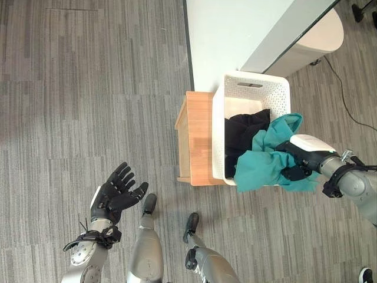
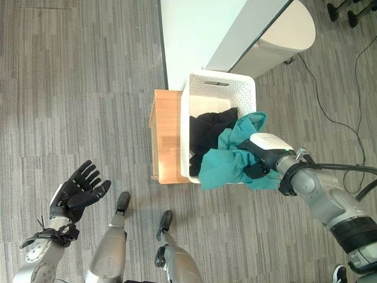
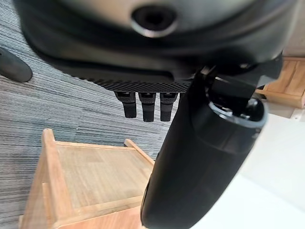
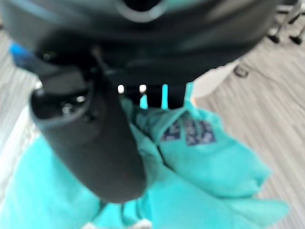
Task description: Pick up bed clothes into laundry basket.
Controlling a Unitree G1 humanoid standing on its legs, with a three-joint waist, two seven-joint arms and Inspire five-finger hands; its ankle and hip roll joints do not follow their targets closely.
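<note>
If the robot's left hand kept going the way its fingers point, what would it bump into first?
Probably the wooden stand under the white laundry basket. The open left hand points that way, though depth is unclear.

No text, number or sign can be read anywhere in these views. The one candidate is a pair of small dark patches on the teal garment (image 4: 190,157), seen in the right wrist view just past the fingers; they carry a pale speckled pattern that may be print or a woven label, but it is too blurred to make out a single character. The white laundry basket (image 1: 250,88) bears only its grid of holes and a handle slot, no lettering. The wooden stand (image 1: 197,135) under it is plain.
</note>
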